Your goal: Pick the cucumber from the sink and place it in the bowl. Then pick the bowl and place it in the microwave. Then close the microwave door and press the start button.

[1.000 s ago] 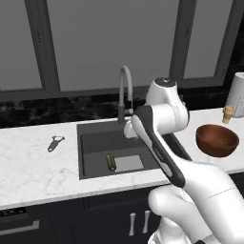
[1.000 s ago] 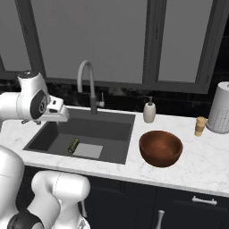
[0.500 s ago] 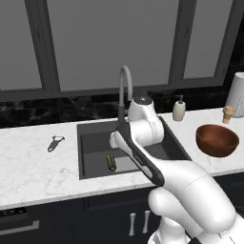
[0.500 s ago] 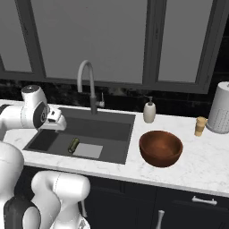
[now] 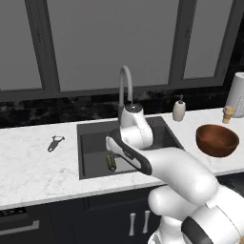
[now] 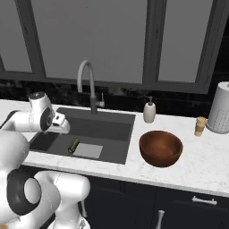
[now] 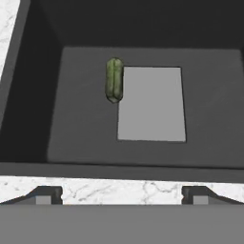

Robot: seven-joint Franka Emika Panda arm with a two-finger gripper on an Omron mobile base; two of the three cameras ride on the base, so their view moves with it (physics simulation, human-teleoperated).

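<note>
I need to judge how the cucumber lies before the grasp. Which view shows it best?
The hand view: the cucumber lies unobstructed on the sink floor, along the pale drain patch's edge. The right base view shows it small; in the left base view the arm is close to it.

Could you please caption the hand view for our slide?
Open tool poised above the sink, cucumber lying beside the drain patch.

White marble counter (image 5: 33,167), grey windows (image 6: 89,40), dark cabinets (image 6: 179,205)
</note>
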